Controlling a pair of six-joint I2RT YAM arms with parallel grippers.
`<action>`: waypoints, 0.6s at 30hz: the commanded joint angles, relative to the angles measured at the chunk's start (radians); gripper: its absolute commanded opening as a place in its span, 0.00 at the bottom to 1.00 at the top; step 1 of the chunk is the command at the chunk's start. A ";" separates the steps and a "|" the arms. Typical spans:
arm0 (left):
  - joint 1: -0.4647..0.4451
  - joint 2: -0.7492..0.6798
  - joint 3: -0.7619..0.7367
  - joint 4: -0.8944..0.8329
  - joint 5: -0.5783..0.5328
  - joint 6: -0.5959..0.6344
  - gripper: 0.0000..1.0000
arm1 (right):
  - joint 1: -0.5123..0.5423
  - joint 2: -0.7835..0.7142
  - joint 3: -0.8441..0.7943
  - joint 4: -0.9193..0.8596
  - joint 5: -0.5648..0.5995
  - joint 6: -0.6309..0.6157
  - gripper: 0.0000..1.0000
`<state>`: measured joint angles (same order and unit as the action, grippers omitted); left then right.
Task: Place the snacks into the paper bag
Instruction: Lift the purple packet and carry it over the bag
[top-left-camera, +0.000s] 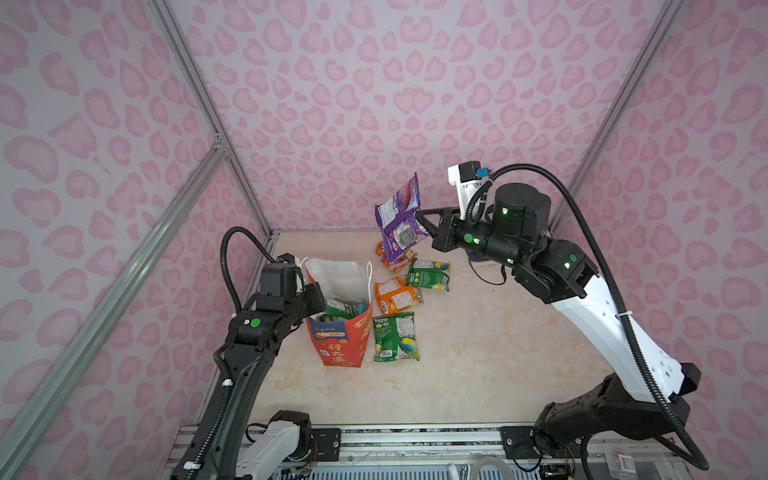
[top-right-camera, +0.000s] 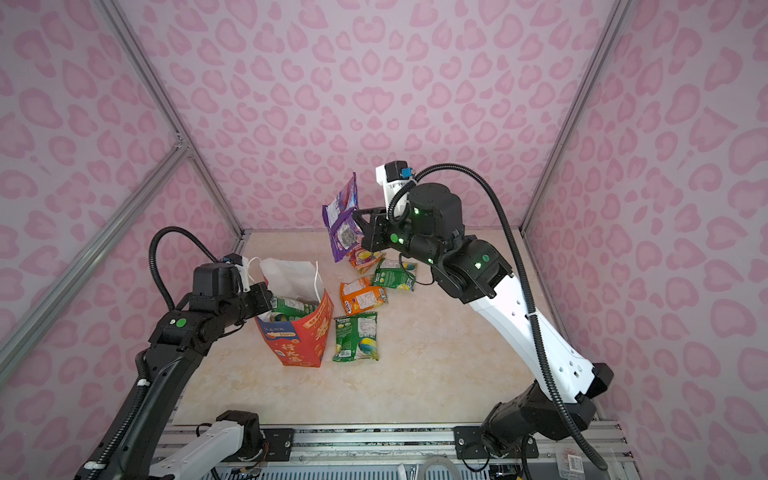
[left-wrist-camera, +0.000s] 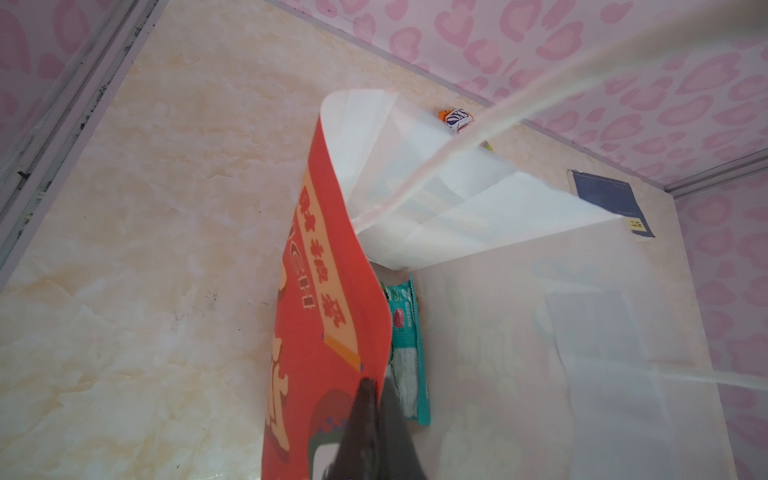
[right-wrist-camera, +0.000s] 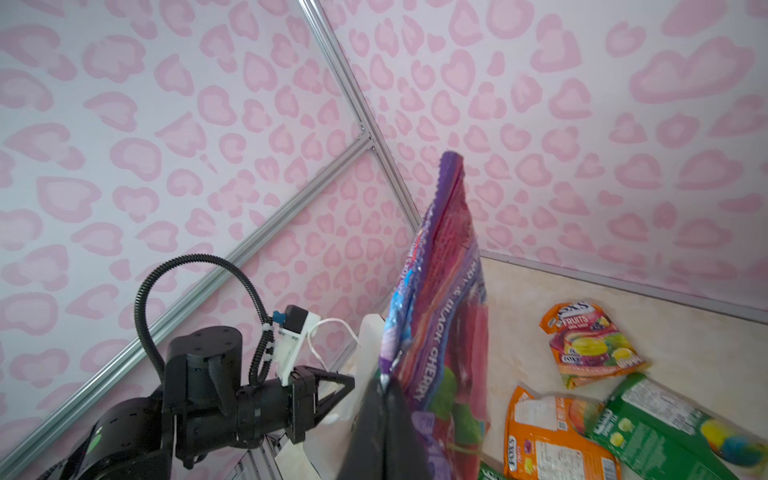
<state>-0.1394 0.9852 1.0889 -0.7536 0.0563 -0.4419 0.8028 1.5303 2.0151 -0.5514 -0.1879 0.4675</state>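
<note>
- Inside the paper bag (top-left-camera: 345, 347): green packets (top-left-camera: 337, 308) and a teal packet (left-wrist-camera: 409, 345), perhaps more underneath.
- Left gripper (left-wrist-camera: 371, 386) pinches the bag's rim.
- Right gripper (right-wrist-camera: 388, 384) clamps a purple packet (right-wrist-camera: 440, 291) aloft.

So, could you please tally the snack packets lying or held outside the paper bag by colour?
Purple packet, held up in the right pincer: 1
Orange packets: 2
Green packets: 2
Total outside the paper bag: 5
</note>
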 joint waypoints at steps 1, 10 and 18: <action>0.001 0.004 -0.006 0.007 0.010 0.011 0.03 | 0.030 0.089 0.121 0.025 -0.023 -0.022 0.00; 0.000 0.008 -0.007 0.006 0.000 0.012 0.03 | 0.080 0.324 0.375 -0.013 -0.059 0.004 0.00; 0.000 0.012 -0.006 0.003 0.002 0.012 0.03 | 0.109 0.379 0.298 -0.036 -0.023 0.010 0.00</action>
<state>-0.1394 0.9943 1.0870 -0.7494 0.0559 -0.4419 0.9031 1.8984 2.3333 -0.6044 -0.2283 0.4778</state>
